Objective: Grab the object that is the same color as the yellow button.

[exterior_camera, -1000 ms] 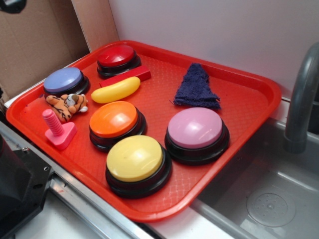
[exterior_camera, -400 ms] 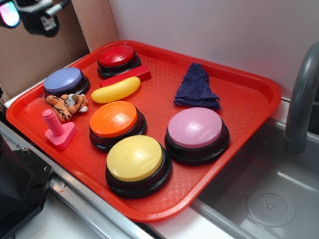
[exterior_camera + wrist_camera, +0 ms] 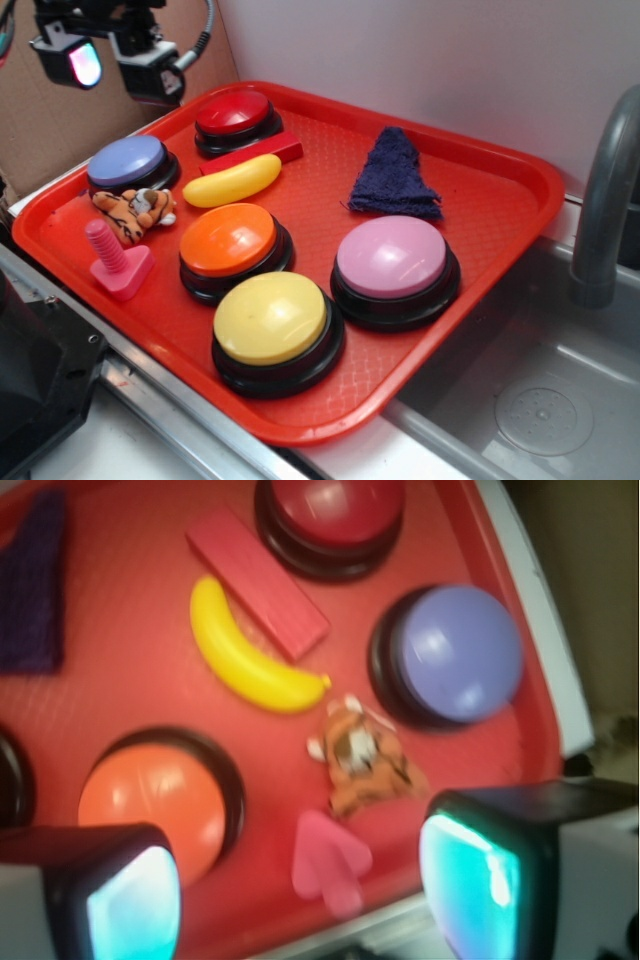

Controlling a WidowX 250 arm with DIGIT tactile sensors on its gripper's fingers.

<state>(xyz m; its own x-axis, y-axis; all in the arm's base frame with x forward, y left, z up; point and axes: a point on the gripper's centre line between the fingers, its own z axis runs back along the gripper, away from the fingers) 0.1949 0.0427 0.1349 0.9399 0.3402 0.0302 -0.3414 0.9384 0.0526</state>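
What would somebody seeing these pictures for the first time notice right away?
Probably the red tray crowded with big dome buttons: the yellow button nearest the front edge, a pink one to its right and an orange one behind it. Next, the yellow banana toy lying beside a red block near the back. The gripper hangs open above the tray's back left corner.

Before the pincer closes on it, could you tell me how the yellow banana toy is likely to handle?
The banana toy looks like glossy moulded plastic, so probably stiff, light and somewhat slippery. Its curved, tapered shape lies flat on the tray, so it may pivot or skid if nudged off-centre. The red block sits close alongside, possibly crowding one finger.
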